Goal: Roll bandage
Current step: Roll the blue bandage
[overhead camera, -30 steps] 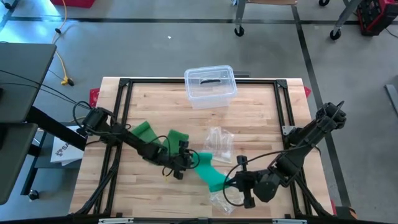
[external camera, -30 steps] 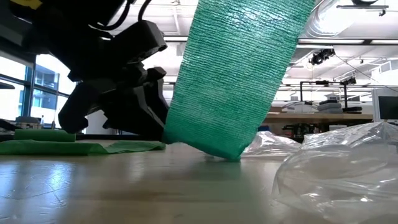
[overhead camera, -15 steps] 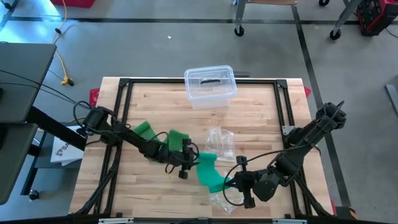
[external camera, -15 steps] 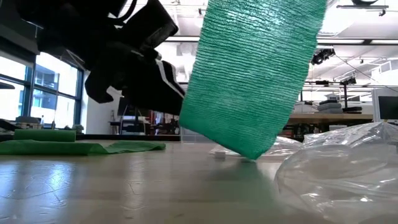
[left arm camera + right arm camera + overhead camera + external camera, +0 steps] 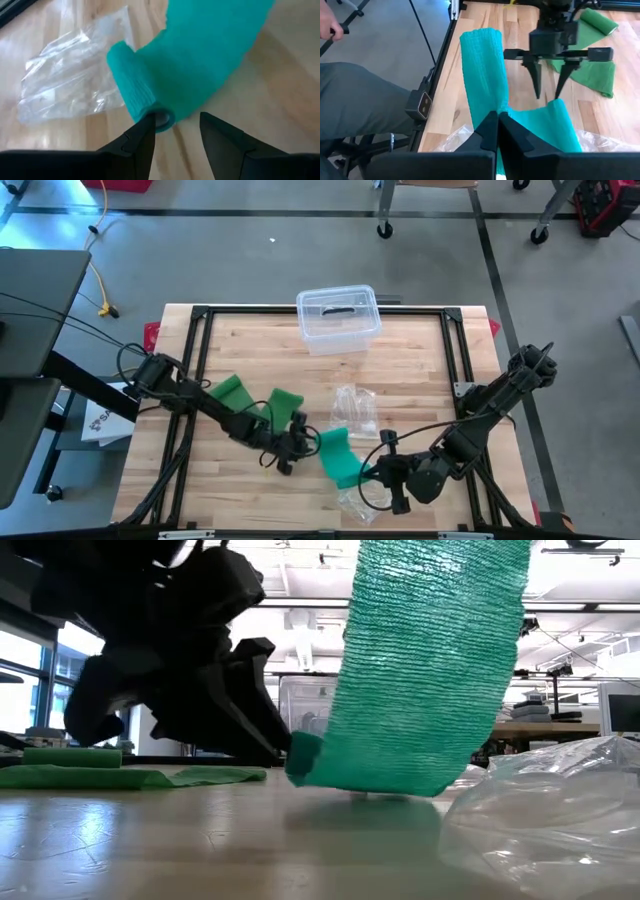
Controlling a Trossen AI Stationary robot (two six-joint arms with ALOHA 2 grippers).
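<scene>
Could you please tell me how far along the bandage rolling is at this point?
Just begun: only a short roll has formed at the teal bandage's free end. In hand: the right gripper pinches the other end, holding the strip up, while the open left gripper sits at the roll. Most of the strip remains unrolled.

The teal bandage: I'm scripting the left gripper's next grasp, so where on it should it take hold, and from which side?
Probably the small rolled end of the teal bandage. It is a short cylinder on the table, so the open left gripper could straddle it across its width, coming from its open end. The right gripper pinches the far end of the strip, holding it up.
</scene>
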